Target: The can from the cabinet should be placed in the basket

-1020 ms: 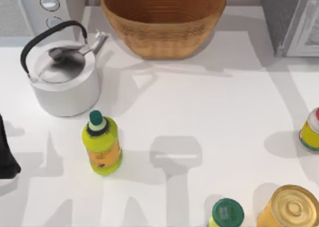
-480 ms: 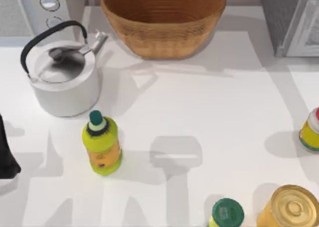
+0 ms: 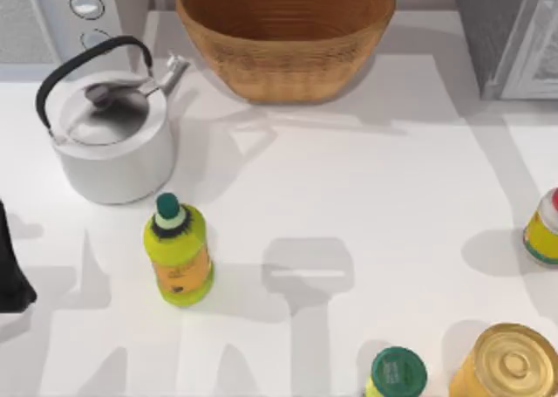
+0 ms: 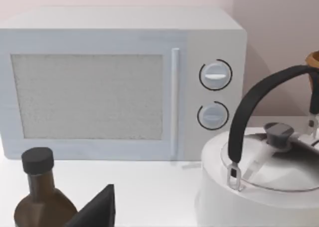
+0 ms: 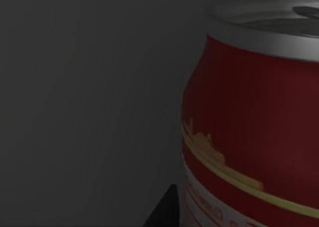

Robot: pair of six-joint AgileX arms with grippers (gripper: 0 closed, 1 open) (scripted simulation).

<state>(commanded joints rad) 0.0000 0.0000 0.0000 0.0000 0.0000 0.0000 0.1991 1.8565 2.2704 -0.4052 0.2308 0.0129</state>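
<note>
- Can (image 5: 254, 122), red-sided with a silver top, stands very close before my right wrist camera in a dim grey space; its far side and base are cut off by the frame.
- A dark wedge (image 5: 167, 209) at the bottom edge of that view may be one of my right fingertips, just beside the can; I cannot tell whether it touches, nor whether those fingers are apart or together.
- From above, the cabinet (image 3: 510, 35) sits at the table's far right corner, grey side and white-framed door only partly in frame; its inside is hidden.
- The basket (image 3: 286, 35) stands at the far middle of the table, its back rim cut off, its woven hollow bare.
- My left arm (image 3: 10, 270) is parked at the table's left edge, a dark shape mostly out of frame. In the left wrist view a dark fingertip (image 4: 97, 209) shows low down; I cannot tell how those fingers stand.
- That view also shows a white microwave (image 4: 119, 82), a dark bottle (image 4: 40, 197) cut off low, and a white kettle (image 4: 264, 182) cut off at the side.
- On the table, well apart: a yellow bottle with green cap (image 3: 178, 253), a green-capped container (image 3: 397, 373), a gold-lidded can (image 3: 507, 362), and a container (image 3: 544, 227) half cut off at the right edge.
</note>
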